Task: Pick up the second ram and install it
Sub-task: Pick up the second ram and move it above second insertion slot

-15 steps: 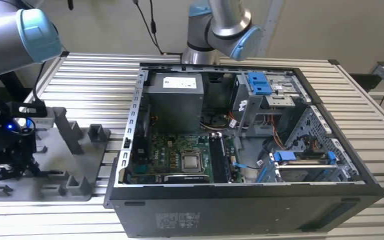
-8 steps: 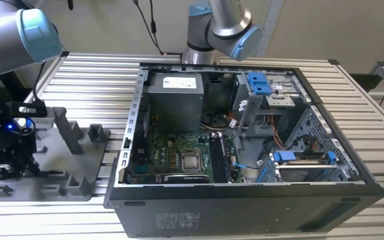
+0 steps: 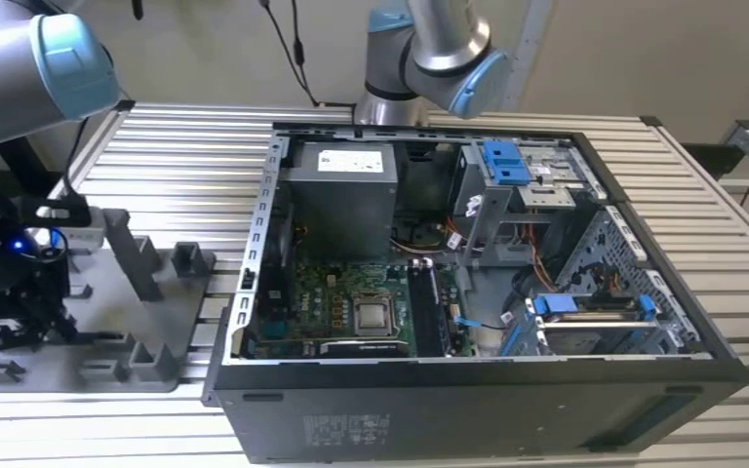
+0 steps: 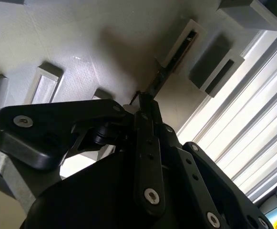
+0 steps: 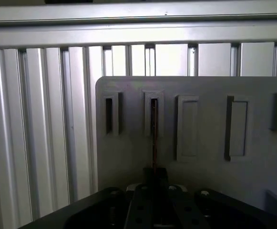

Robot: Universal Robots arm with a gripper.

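**End effector [image 5: 155,172] clenched on the second ram [image 5: 154,143] at the grey tray [image 3: 173,297]**

End effector fingers meet tightly on a thin board seen edge-on in both wrist views, so the grip is closed on the second ram. The stick reads as a narrow dark line running straight out from between the fingertips. Its far end sits inside a raised-rim slot [image 5: 148,114] of the tray. Whether that end rests on the slot's bottom or is lifted a little, I cannot tell. In the first wrist view that slot belongs to a row of like slots. One neighbour slot [image 5: 110,114] lies between it and the tray's rounded corner, beyond which the desk's ribbed metal slats run.

From the exterior view, the tray lies near the desk's [image 3: 192,136] front corner on the exterior view's left, with several upright grey blocks rising from it. The arm [image 3: 23,58] reaches down over the tray and the dark end effector hangs low among those blocks.

An open black computer case [image 3: 479,409] lies in the middle of the desk, just beside the tray. Inside it are the green motherboard [image 3: 335,292], a grey power supply [image 3: 338,200] towards the desk's far edge, and metal drive cages with blue latches. Another arm [image 3: 427,49] stands at the desk's far edge behind the case, well apart from the tray
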